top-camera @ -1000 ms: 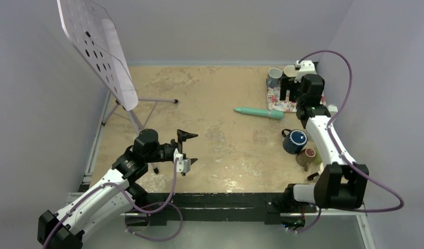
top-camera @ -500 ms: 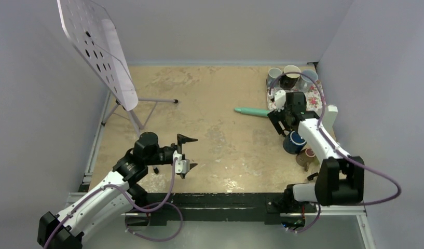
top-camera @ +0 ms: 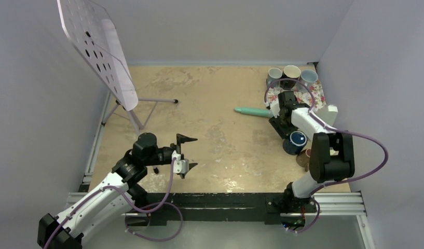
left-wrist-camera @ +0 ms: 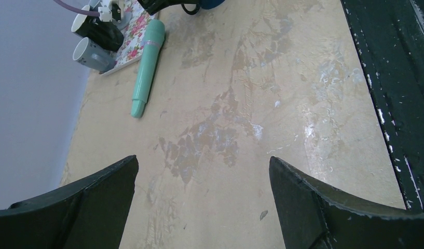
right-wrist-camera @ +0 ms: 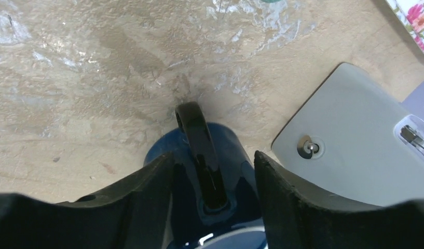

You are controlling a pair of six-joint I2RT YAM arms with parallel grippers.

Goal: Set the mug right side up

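Blue mug [right-wrist-camera: 233,148], apparently upside down at the bench's [right-wrist-camera: 69,78] right side, has its handle [right-wrist-camera: 196,140] between the right end effector's [right-wrist-camera: 214,161] 2 wide-spread fingers [right-wrist-camera: 121,207]; an off-centre pinch on that slick loop could let it slip.

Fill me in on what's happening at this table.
The right gripper is down at the blue mug, its open fingers on either side of the black handle, not gripping it. The mug looks bottom-up on the table, not yet turned. The left gripper hangs open over bare table, holding nothing. Other mugs stand at the far edge of a floral mat.
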